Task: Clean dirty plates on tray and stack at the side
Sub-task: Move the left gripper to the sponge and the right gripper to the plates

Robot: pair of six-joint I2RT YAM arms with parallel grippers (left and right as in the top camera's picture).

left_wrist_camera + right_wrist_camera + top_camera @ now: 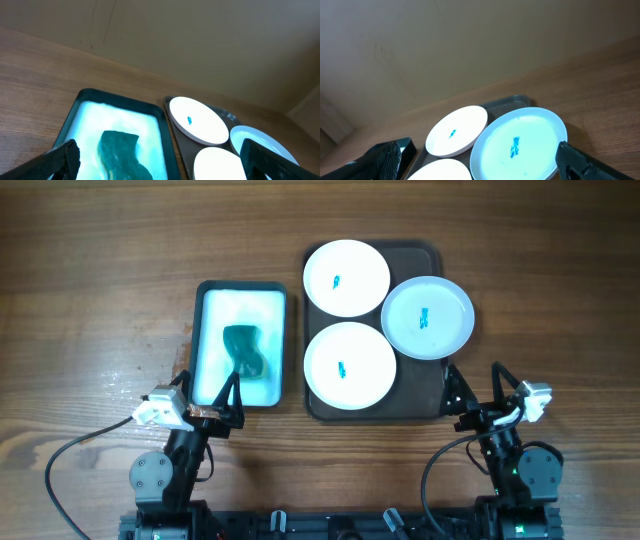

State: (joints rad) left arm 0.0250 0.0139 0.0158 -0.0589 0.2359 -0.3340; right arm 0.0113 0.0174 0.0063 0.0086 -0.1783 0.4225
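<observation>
Three round white plates [346, 278], blue-smeared, sit on the dark brown rectangular tray [425, 398]. Left fingers [60, 162] and right fingers [382, 160] stand apart (both empty); best grip the crumpled teal sponge [243, 350] mid-body first.

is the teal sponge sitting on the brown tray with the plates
No, the teal sponge lies inside the dark-rimmed basin, which sits on the table to the left of the tray.

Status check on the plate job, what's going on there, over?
Left gripper open, right gripper open, both empty. Three plates on tray, all smeared. Sponge lying in basin. Nothing in the way.
</observation>
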